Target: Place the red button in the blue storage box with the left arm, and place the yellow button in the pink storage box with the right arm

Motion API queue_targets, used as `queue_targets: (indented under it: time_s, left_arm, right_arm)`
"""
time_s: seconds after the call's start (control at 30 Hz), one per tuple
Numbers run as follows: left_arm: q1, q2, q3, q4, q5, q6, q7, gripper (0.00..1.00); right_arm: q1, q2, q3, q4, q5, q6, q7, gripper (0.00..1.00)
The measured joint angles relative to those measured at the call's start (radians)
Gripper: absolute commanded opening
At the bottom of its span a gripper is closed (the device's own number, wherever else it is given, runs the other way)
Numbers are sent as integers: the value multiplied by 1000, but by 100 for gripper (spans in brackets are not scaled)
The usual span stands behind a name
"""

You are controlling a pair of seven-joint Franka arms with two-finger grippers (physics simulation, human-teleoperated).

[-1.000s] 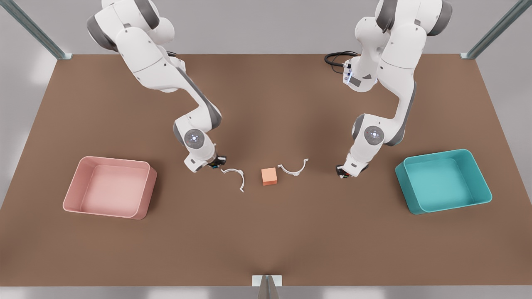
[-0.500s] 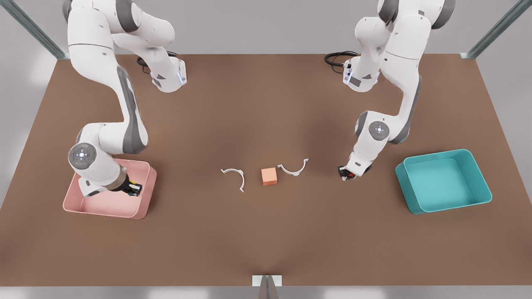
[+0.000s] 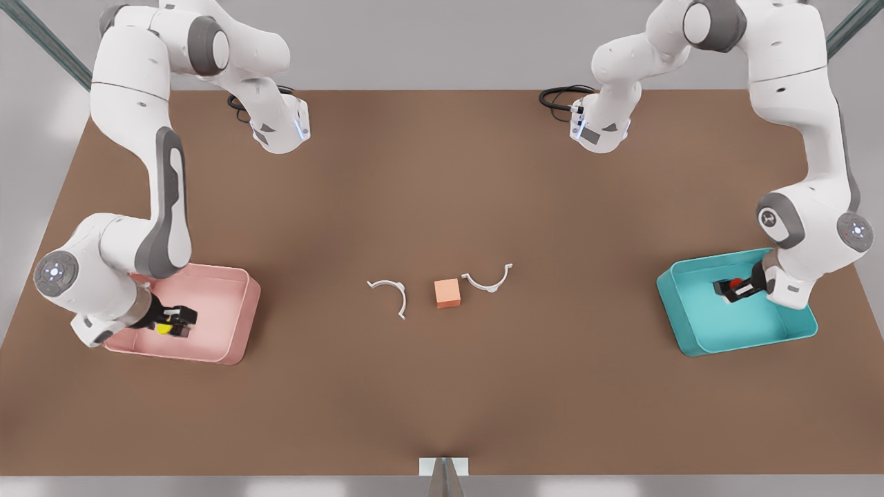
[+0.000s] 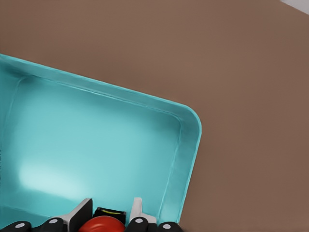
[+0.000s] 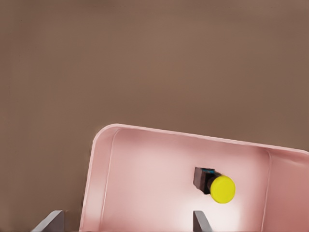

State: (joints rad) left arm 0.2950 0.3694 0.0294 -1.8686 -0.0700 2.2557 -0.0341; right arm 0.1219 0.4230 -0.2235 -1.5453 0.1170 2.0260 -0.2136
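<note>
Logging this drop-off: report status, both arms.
Left gripper shut on tiny red push-button, over teal-blue plastic tray. Right gripper open; tiny yellow push-button lies in pale pink plastic tray. Nothing obstructing.

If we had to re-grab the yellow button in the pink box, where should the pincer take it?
The yellow button lies tipped on its side on the pink storage box floor, released, with the right pincer open above it. I'd come straight down and close across the flat sides of its black base, since the round cap would likely slip.

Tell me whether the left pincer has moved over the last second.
Yes. The left pincer went from beside the white clip toward the front view's right, over the blue storage box.
</note>
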Motion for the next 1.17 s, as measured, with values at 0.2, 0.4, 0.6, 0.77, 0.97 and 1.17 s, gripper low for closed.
queue_targets:
  time_s: [0.2, 0.4, 0.6, 0.77, 0.97, 1.17]
  left_arm:
    - [30, 202, 1, 79, -10, -42, 194, 51]
    - [26, 196, 0, 81, -25, -69, 346, 100]
    - [-21, 43, -1, 407, 2, -299, 416, 100]
    - [-162, -13, -1, 583, 18, -568, 340, 100]
    - [-168, -190, -106, 466, 52, -697, 225, 100]
    - [-184, -217, -166, 427, 92, -741, 109, 100]
  right_arm:
    - [-34, -135, 207, 218, -115, -202, 32, 100]
    - [-152, -163, 344, 190, -181, -311, 99, 100]
    - [-142, -166, 357, 208, -183, -373, 147, 100]
    - [-143, -166, 359, 209, -182, -394, 177, 100]
    - [-144, -167, 362, 209, -181, -408, 203, 100]
    - [-151, -166, 360, 207, -181, -415, 220, 100]
